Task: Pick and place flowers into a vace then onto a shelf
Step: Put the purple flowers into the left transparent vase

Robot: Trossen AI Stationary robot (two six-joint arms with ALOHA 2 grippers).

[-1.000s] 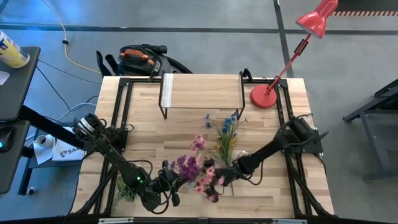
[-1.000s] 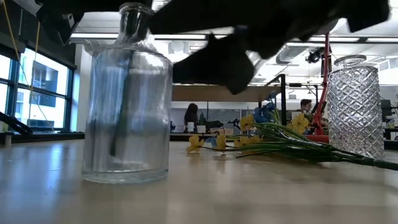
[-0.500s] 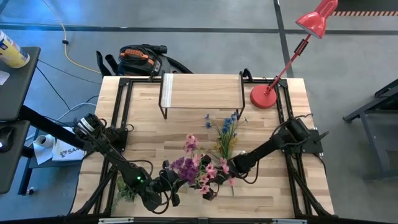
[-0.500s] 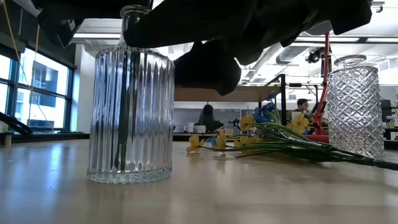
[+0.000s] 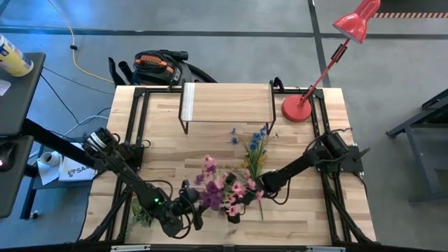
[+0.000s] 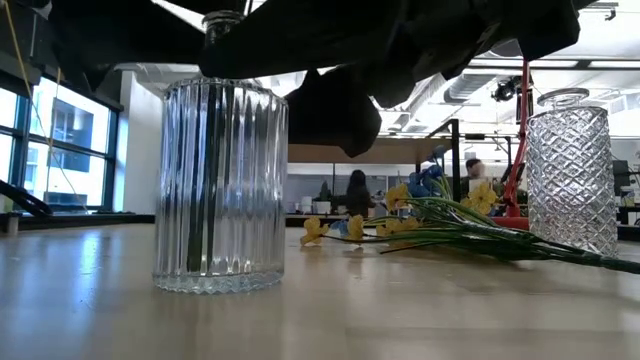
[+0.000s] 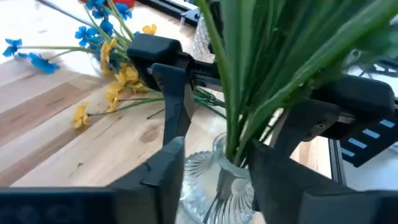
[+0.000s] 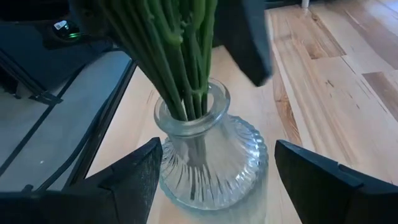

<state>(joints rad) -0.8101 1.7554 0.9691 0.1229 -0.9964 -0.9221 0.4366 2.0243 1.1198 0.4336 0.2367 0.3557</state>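
The pink and purple flowers (image 5: 220, 189) stand with their green stems (image 8: 180, 56) down the neck of a ribbed glass vase (image 6: 220, 185) on the table. My left gripper (image 7: 221, 149) is open around the stems just above the neck. My right gripper (image 8: 216, 146) is open, one finger on each side of the vase's shoulder, and no touch shows. The blue and yellow flowers (image 5: 255, 150) lie flat on the table behind the vase. The shelf (image 5: 227, 103) stands at the far edge. My left gripper has the stems (image 7: 249, 93) between its fingers, coming in nearly level from the table's left. The stems run close along one finger (image 7: 273, 168). I cannot tell whether that finger touches them.
A diamond-cut glass vase (image 6: 570, 170) stands on the table to the right. A red desk lamp (image 5: 297, 108) has its base at the far right corner. A small green tuft (image 5: 142, 213) lies near the left front. People show in the room behind.
The ribbed vase has slid a little toward the table's right. The pink and purple bunch has swung with it: its heads have turned and mostly moved a little toward the right, and it stands more upright in the vase.
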